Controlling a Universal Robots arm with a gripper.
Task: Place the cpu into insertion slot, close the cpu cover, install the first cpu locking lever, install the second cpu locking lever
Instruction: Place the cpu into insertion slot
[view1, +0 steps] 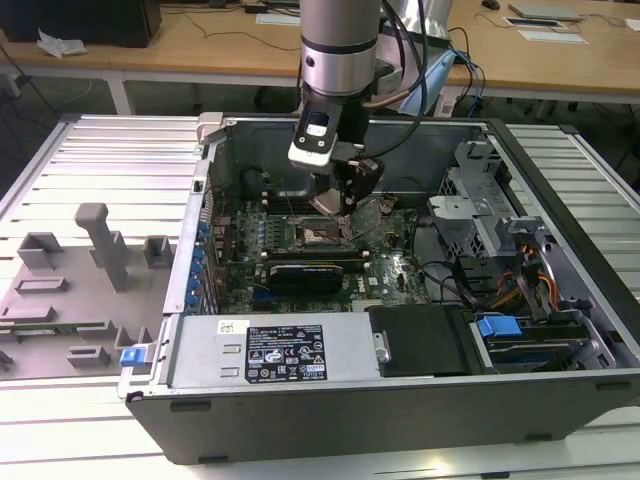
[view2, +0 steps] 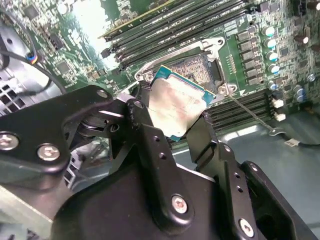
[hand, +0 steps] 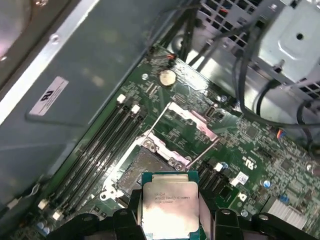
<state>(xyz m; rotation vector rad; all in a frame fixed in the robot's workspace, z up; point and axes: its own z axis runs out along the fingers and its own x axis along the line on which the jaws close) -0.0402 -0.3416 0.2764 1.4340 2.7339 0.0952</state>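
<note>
My gripper (view1: 334, 200) hangs inside the open computer case, shut on the cpu (view1: 327, 204), which it holds tilted just above the insertion slot (view1: 322, 236). In the second wrist view the black fingers (view2: 145, 131) clamp two opposite edges of the silvery-beige cpu (view2: 176, 106), and the slot's contact field (view2: 197, 68) lies bare beyond it. In the first wrist view the cpu (hand: 170, 207) sits between the fingers, close to the slot (hand: 141, 171). The cpu cover (hand: 200, 127) stands swung open past the slot. A thin locking lever (view2: 250, 113) sticks out free beside the slot.
Memory slots (hand: 100, 150) run beside the slot, and a long black card (view1: 305, 270) lies across the board in front of it. The silver power supply (view1: 270, 350) fills the case's near side. A drive cage with cables (view1: 470, 215) is at the exterior view's right. Grey fixtures (view1: 100, 245) stand on the table at its left.
</note>
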